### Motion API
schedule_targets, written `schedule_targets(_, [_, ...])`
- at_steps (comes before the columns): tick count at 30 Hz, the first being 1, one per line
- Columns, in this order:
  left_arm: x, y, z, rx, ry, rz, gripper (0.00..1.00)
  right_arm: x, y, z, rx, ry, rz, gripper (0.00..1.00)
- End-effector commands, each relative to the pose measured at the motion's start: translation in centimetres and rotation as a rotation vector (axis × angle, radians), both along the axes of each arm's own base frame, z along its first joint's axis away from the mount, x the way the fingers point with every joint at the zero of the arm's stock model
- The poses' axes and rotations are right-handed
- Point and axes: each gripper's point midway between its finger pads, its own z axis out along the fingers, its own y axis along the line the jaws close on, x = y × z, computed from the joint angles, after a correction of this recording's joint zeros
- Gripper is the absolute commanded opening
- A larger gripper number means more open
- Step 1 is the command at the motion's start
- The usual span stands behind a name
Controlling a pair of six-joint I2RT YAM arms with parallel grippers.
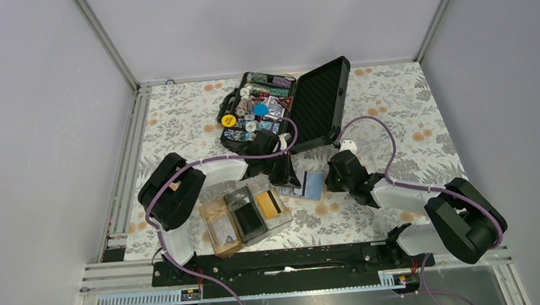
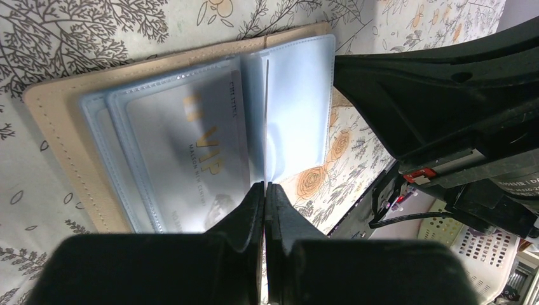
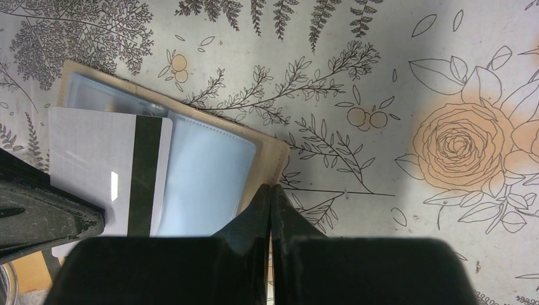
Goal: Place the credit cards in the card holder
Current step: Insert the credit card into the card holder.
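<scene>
The card holder (image 1: 316, 185) here is a beige folder with clear sleeves (image 2: 57, 146), open on the floral cloth; one sleeve holds a VIP card (image 2: 191, 140). My left gripper (image 2: 265, 185) is shut on a credit card (image 3: 89, 159), white with a black stripe. From the left wrist this card shows edge-on as a thin line (image 2: 267, 114) reaching over the sleeves. My right gripper (image 3: 272, 188) is shut on the folder's beige edge (image 3: 274, 152). Gold-orange credit cards (image 1: 270, 203) lie in the right compartment of a clear three-part tray (image 1: 219, 233).
An open black chip case (image 1: 321, 101) stands at the back, its lid raised. The two grippers (image 1: 287, 174) (image 1: 330, 180) face each other closely across the folder. The tray sits just left of it, near the arm bases. Metal rails line the table's left and near edges.
</scene>
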Motion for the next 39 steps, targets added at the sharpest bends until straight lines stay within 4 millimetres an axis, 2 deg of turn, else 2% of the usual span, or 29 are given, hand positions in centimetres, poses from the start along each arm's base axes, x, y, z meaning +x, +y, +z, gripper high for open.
schedule_targets(1, [-0.4,0.2,-1.4,0.010,0.012,0.001,0.00,0.5,0.5,0.1,-0.004,0.006,0.025,0.00])
schedule_targets(17, [0.4,2.0,-0.2,0.098,-0.052,0.056,0.00,0.6,0.5,0.2,-0.007,0.003,0.022,0.00])
schedule_targets(27, [0.2,1.1,-0.6,0.073,-0.017,0.024,0.00,0.6,0.5,0.3,-0.009,0.003,0.023,0.00])
schedule_targets(33, [0.2,0.8,-0.4,0.068,-0.016,0.015,0.06,0.7,0.5,0.2,-0.013,0.007,0.026,0.00])
schedule_targets(39, [0.3,1.2,-0.5,0.113,-0.036,0.014,0.17,0.6,0.5,0.2,-0.013,0.007,0.029,0.00])
